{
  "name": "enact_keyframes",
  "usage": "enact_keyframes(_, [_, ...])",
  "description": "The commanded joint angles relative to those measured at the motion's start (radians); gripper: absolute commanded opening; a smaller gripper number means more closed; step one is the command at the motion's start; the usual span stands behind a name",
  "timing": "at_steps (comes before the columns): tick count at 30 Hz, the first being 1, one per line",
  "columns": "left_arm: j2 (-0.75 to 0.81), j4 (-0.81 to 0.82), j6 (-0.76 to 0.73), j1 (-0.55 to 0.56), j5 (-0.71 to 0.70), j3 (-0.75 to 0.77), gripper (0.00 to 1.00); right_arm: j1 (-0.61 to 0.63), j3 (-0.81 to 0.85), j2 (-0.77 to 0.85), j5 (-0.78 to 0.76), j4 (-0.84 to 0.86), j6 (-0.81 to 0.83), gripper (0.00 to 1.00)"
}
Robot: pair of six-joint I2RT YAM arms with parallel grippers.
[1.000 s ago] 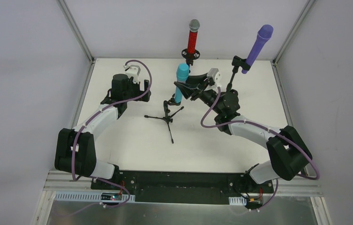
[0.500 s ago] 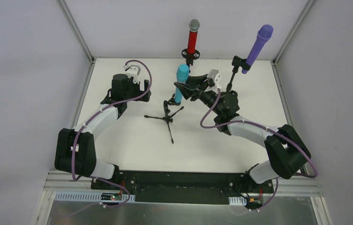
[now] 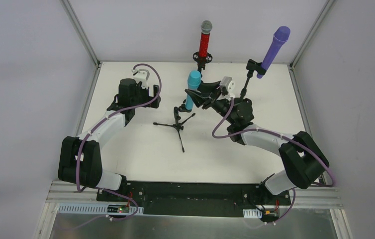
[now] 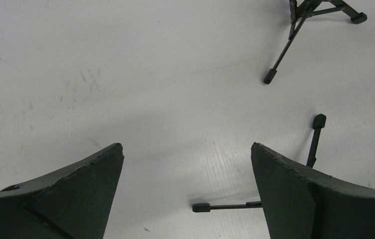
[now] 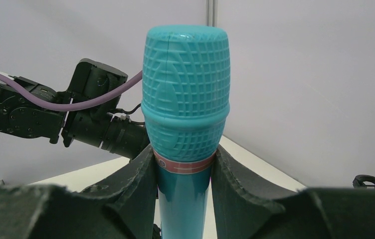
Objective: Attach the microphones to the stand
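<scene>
Seating work: clamping the cyan microphone (image 5: 185,99) at its pink ring between the right gripper's (image 5: 184,169) fingers, barely shifting it over the centre-frame stand (image 3: 177,121), likely final alignment; keeping left gripper (image 4: 187,154) fingers wide open, empty.

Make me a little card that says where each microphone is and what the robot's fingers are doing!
red microphone: upright on the back stand
purple microphone: tilted on the right stand
cyan microphone: upright, squeezed just under its pink ring
right fingers: shut on the cyan microphone
left fingers: open, holding nothing, over the table
middle stand: below the cyan microphone; clipped in or not, cannot tell
</scene>
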State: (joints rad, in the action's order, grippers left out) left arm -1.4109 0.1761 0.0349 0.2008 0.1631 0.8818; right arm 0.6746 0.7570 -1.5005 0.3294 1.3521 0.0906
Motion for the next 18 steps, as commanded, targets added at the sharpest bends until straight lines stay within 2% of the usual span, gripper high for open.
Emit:
enact_keyframes(1, [0.027, 0.054, -0.023, -0.008, 0.052, 0.017, 1.0, 0.015, -0.031, -0.042, 0.033, -0.081, 0.031, 0.0])
enact_keyframes(12, [0.122, 0.291, -0.026, -0.008, 0.165, -0.094, 1.0, 0.022, -0.064, -0.073, 0.017, -0.076, 0.059, 0.0])
enact_keyframes(18, [0.143, 0.367, -0.026, -0.008, 0.199, -0.125, 1.0, 0.03, -0.084, -0.11, 0.011, -0.019, 0.074, 0.0])
